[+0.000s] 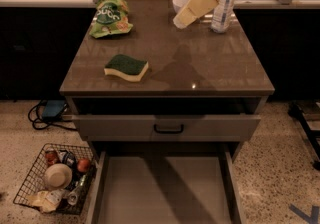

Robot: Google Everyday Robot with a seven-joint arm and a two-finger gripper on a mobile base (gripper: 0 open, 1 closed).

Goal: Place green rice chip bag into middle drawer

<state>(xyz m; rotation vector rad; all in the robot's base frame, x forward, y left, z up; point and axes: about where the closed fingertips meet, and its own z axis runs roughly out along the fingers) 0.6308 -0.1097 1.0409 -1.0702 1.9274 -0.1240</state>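
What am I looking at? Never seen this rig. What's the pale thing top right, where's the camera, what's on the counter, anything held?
One-armed mobile robot. A single camera looks down at a cabinet from the front; its mount is unknown. The pale wedge is the gripper, over the back right of the counter, carrying nothing visible. On the counter: green rice chip bag back left, sponge nearer front, bowl and water bottle by the gripper. The middle drawer at the bottom stands open.
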